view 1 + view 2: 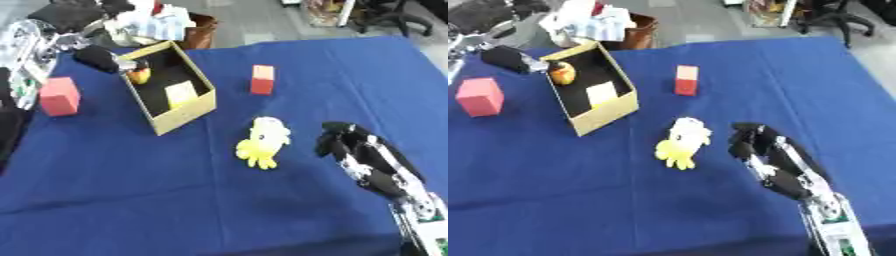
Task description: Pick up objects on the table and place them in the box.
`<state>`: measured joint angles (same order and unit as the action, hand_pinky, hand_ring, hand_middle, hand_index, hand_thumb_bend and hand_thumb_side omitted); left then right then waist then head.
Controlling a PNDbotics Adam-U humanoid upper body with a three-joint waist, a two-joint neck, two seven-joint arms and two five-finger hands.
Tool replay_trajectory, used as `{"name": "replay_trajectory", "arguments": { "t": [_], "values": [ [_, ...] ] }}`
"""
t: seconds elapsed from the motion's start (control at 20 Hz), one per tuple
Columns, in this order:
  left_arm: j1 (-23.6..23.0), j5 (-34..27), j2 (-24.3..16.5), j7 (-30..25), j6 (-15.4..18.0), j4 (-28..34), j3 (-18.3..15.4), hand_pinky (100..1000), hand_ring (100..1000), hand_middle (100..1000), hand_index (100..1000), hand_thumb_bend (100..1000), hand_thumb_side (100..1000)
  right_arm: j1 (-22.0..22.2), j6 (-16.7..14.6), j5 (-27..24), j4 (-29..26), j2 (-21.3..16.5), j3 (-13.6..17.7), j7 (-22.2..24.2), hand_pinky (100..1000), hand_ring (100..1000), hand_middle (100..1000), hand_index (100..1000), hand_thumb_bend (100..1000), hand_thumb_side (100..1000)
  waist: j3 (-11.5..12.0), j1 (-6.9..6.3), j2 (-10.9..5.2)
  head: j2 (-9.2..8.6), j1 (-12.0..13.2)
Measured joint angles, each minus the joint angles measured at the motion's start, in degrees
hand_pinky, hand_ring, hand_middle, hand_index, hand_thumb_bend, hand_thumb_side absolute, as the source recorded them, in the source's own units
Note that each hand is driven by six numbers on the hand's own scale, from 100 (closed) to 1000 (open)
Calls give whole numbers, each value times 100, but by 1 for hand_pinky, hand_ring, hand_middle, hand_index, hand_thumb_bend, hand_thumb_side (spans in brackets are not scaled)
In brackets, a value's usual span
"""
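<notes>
The right hand (350,145) is hovering low over the blue-clothed counter (131,190), just right of the yellow plush toy (262,142), fingers curled downward and holding nothing. The toy is lying near the middle of the counter, apart from the cardboard box (185,114), which stands open to its upper left.

The next step is probably the grasp of that toy. To do it well, the hand should be opening before moving left, settling over the pale rounded head end, then closing around the body rather than the thin yellow limbs.

The left hand (98,58) is sitting by the box's far corner, empty, beside a small orange-and-yellow object (138,75) resting inside the box.

No brand, label or writing is readable on anything here.
</notes>
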<state>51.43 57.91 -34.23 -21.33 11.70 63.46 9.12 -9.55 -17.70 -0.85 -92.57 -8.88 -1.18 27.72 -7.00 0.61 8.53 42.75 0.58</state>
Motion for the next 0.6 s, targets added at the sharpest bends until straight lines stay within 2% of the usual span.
{"name": "replay_trajectory", "arguments": {
  "t": [0.05, 0.25, 0.4, 0.6],
  "values": [
    [-9, -24, -43, -71, 26, -114, -57, 919, 886, 927, 994, 536, 697, 0, 0, 0, 0, -1, 7, -1, 609, 633, 633, 828, 100, 470, 4, 0, 0, 0, -9],
    [-60, -70, -158, -350, 251, -620, -217, 921, 889, 932, 1000, 542, 704, 0, 0, 6, 1, -4, 8, -1, 609, 633, 633, 828, 100, 470, 26, -11, 0, -1, -22],
    [-82, -29, -203, -489, 375, -936, -290, 919, 894, 938, 999, 596, 602, 0, 0, 17, 2, -5, 8, -1, 609, 633, 633, 828, 100, 470, 26, -11, 0, -1, -29],
    [-85, 238, -217, -446, 409, -1351, -418, 905, 884, 920, 991, 596, 471, 1, 0, 22, 11, -9, 9, -2, 609, 632, 633, 828, 100, 470, 24, -11, 0, -1, -45]
  ]
}}
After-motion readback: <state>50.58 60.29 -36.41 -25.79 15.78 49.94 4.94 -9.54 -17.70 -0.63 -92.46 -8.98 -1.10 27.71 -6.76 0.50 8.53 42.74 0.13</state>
